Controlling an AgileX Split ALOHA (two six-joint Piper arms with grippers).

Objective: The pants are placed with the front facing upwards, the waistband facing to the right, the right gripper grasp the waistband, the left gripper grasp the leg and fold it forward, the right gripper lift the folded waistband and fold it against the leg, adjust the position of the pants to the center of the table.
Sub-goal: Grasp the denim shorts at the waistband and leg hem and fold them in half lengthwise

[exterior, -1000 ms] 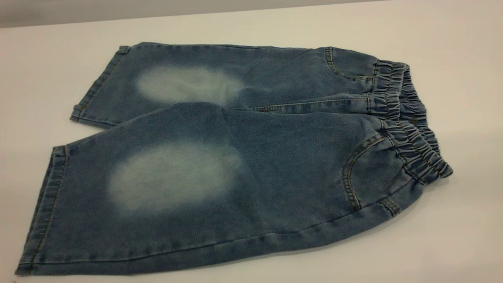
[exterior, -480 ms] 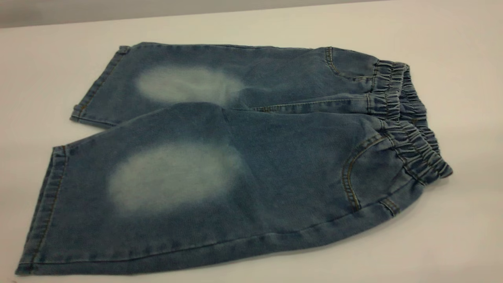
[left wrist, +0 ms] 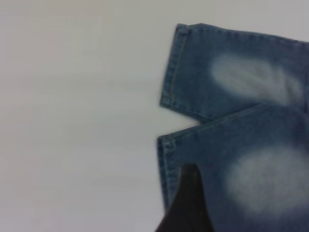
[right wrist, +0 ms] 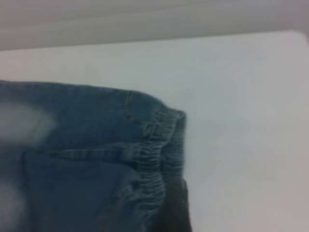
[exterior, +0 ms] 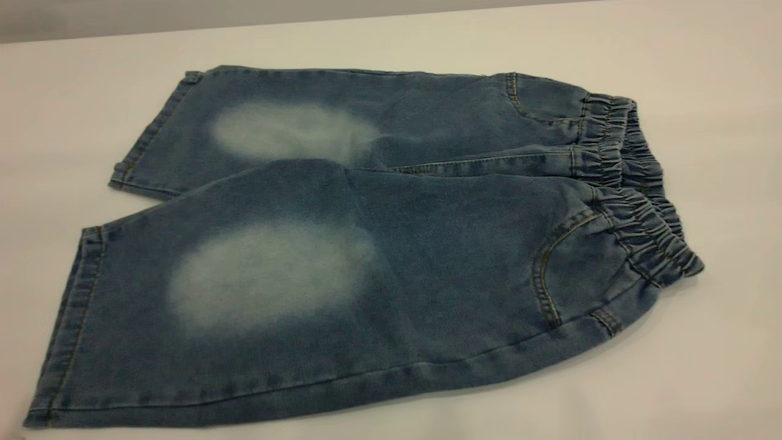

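Note:
The blue denim pants [exterior: 366, 244] lie flat on the white table [exterior: 721, 91], front up, pale knee patches showing. The gathered waistband [exterior: 635, 201] points right and both leg hems point left. Neither gripper shows in the exterior view. In the left wrist view a dark part of my left gripper [left wrist: 188, 208] hangs over the near leg [left wrist: 231, 183], close to its hem. In the right wrist view a dark part of my right gripper [right wrist: 173, 208] sits just beside the waistband [right wrist: 154, 159], on its table side.
Bare white table surrounds the pants on every side. The table's far edge [exterior: 244, 27] runs along the back, with a grey wall behind it. The near leg's hem corner [exterior: 36, 418] lies close to the front left of the exterior view.

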